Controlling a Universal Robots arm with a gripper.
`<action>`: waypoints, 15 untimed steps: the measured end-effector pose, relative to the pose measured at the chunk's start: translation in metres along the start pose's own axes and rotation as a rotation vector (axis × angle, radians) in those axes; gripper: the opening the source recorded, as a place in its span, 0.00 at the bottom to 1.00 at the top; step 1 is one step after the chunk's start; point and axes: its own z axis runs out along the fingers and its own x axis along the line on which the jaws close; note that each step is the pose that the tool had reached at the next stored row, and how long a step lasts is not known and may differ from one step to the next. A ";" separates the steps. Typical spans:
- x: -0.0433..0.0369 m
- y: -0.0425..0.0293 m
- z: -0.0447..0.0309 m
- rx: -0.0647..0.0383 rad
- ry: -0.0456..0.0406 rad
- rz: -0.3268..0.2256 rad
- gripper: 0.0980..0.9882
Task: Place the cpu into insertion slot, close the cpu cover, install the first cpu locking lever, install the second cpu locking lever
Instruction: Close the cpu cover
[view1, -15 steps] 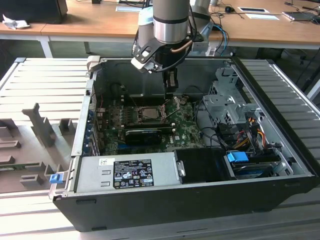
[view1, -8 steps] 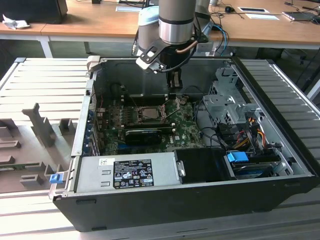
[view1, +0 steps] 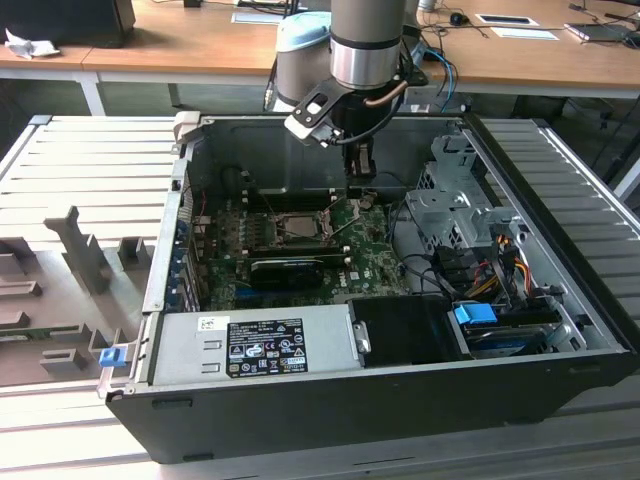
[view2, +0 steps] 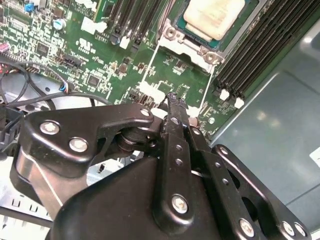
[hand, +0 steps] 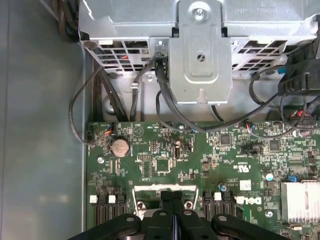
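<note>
The cpu (view2: 215, 17), a pale square chip, lies in the insertion slot (view1: 325, 222) on the green board. The silver cpu cover (view2: 189, 44) sits as a frame around it, with two round studs at its near end. Thin silver rods run along the board from that end toward my fingers; I cannot tell how the levers stand. My gripper (view1: 362, 190) hangs above the board, just off the slot's edge toward the exterior view's right. In both wrist views its black fingers (view2: 174, 107) press together with nothing between them, over the cover's end plate (hand: 150, 192).
A grey power supply (view1: 250, 345) fills the case front. A black card (view1: 285, 268) lies in front of the slot. The metal drive cage (view1: 455, 210) and cable bundles (view1: 500, 265) stand at the exterior view's right. Long memory slots (view2: 260, 55) flank the socket.
</note>
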 end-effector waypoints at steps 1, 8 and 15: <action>0.0000 0.0012 0.0001 0.000 0.0000 0.000 0.01; 0.0002 0.0109 0.0008 0.000 0.0000 0.000 0.01; 0.0003 0.0193 0.0014 0.001 0.0000 0.000 0.01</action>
